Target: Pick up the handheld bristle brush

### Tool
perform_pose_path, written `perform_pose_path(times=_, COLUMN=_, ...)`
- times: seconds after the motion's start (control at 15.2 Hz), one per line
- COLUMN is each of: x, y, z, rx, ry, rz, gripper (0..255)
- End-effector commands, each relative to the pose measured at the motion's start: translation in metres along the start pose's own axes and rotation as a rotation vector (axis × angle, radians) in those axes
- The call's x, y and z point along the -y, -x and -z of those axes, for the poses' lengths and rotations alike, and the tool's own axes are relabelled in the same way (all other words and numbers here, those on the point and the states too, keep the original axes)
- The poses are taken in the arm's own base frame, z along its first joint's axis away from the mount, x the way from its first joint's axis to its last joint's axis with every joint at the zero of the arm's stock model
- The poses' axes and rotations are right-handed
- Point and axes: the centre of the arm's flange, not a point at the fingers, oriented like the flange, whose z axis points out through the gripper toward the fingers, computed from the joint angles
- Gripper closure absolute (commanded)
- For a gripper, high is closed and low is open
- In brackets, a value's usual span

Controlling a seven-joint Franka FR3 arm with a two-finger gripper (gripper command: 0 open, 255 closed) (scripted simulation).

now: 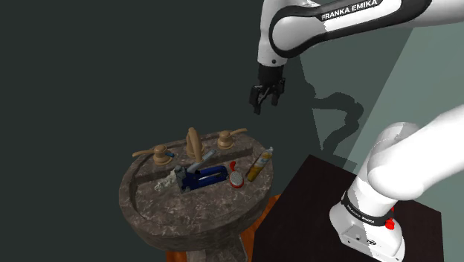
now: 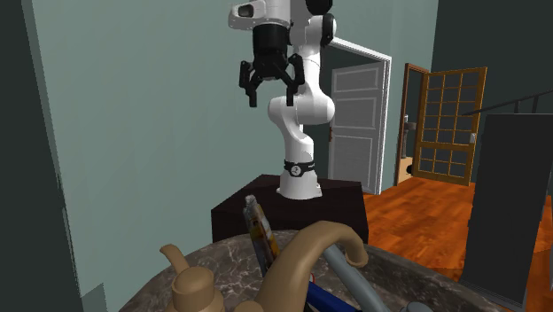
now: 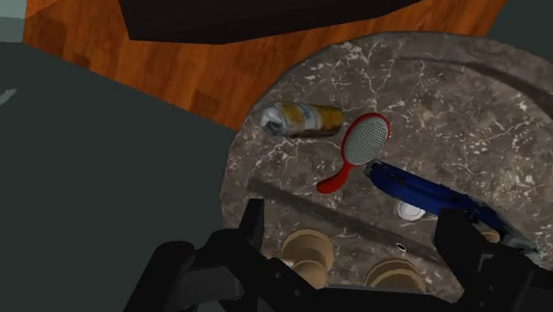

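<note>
The brush (image 1: pixel 236 177) has a red handle and a round pale bristle head, and lies on the marble sink (image 1: pixel 149 216) near its right rim. My black gripper (image 1: pixel 266 97) hangs open high above the sink, up and right of the brush, holding nothing. In the wrist view the brush (image 3: pixel 359 146) lies flat well beyond my gripper (image 3: pixel 350 235), between a yellow tube (image 3: pixel 301 118) and a blue tool (image 3: pixel 425 195). The second exterior view has the gripper (image 2: pixel 270 80) open in the air, above the stand.
A tan faucet (image 1: pixel 193 141) with two handles stands at the sink's back. The blue tool (image 1: pixel 204 177) and a pale crumpled object (image 1: pixel 169 181) lie in the basin. The yellow tube (image 1: pixel 259 165) lies right of the brush. The dark stand (image 1: pixel 312 201) borders the sink's right side.
</note>
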Motion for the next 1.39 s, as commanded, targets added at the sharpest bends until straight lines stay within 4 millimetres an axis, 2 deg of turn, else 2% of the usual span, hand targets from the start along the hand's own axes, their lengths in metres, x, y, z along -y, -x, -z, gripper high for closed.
perform_pose_path(times=0.0, x=0.005, y=-0.011, z=-0.023, rx=0.020, ry=-0.001, rz=-0.023, gripper=0)
perform_pose_path(times=0.66, x=0.035, y=-0.059, z=-0.148, rx=0.124, ry=-0.004, rz=-0.131, gripper=0)
perform_pose_path(times=1.32, x=0.060, y=-0.096, z=-0.278, rx=0.228, ry=-0.008, rz=-0.240, gripper=0)
